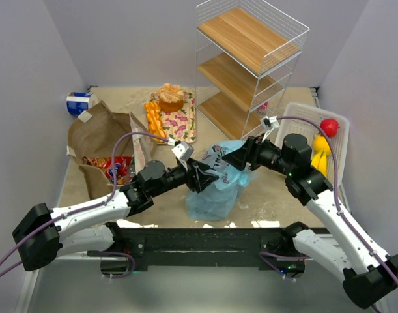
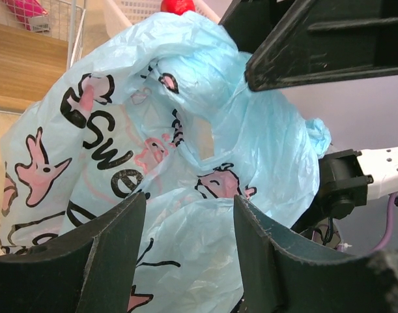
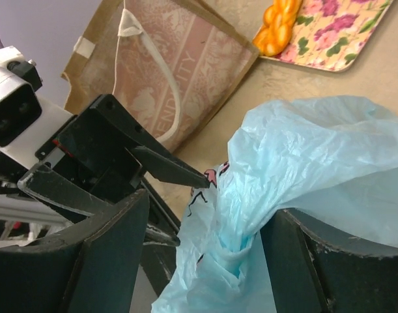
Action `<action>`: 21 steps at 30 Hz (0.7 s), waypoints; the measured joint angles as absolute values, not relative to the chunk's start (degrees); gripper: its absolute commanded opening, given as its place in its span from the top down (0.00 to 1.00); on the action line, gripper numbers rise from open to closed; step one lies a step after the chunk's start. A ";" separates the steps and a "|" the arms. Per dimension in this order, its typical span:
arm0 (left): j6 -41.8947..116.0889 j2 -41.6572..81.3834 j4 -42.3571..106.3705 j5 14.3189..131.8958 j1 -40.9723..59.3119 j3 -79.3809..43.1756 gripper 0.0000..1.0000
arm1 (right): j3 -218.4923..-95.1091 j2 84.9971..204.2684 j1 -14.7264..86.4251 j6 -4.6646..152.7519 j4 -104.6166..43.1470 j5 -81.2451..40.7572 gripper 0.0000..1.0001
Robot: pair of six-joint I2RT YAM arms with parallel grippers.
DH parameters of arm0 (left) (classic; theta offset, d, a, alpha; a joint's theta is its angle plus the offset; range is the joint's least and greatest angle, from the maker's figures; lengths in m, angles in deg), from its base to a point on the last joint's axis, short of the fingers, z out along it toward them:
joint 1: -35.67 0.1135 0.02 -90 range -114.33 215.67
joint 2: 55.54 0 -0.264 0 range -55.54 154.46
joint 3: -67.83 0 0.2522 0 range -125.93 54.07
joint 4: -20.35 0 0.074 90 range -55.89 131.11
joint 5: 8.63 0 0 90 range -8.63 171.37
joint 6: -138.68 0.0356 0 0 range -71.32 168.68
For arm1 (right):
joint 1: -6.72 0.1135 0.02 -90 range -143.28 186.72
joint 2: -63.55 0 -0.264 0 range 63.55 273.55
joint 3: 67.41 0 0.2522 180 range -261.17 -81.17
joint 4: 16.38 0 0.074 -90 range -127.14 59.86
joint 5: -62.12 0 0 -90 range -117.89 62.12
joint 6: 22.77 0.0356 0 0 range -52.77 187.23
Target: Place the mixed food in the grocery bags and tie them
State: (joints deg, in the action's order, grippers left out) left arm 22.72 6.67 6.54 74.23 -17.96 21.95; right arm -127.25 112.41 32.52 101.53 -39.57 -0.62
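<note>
The light-blue plastic bag point(image 1: 217, 186) stands at the table's front middle, bunched at the top. My left gripper point(image 1: 202, 176) is open at its left side; in the left wrist view the bag point(image 2: 185, 130) fills the gap of the gripper point(image 2: 189, 199). My right gripper point(image 1: 240, 158) is open at the bag's upper right, with a twisted part of the bag point(image 3: 251, 222) between the jaws of the gripper point(image 3: 208, 205). The brown paper bag point(image 1: 98, 134) lies at the left with red snack packets point(image 1: 114, 166) inside. A silver-and-blue can point(image 1: 79, 103) lies behind it.
A white slatted basket point(image 1: 296, 117) at the right holds a red fruit point(image 1: 328, 126) and a yellow fruit point(image 1: 321, 155). A wire shelf rack point(image 1: 251, 59) stands at the back. A floral tray point(image 1: 182, 120) holds an orange braided bread loaf and an orange cake point(image 1: 171, 98).
</note>
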 measured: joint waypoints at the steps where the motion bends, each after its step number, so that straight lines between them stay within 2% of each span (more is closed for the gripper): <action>1: 22.72 6.80 6.58 74.14 -17.96 21.82 0.39 | -128.80 112.15 32.52 100.31 -41.84 -1.54 0.29; 13: 22.74 7.96 8.02 73.77 -17.96 20.79 0.39 | -138.33 112.33 32.52 90.58 -58.50 -10.96 0.28; 21: 22.72 8.60 8.09 73.40 -17.96 20.66 0.39 | -142.44 112.30 32.52 87.06 -62.78 -13.95 0.31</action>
State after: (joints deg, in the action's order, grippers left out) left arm 22.72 8.60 8.09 73.40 -17.96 20.66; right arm -142.44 112.30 32.52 87.06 -62.78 -13.95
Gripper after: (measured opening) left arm 0.608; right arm 0.708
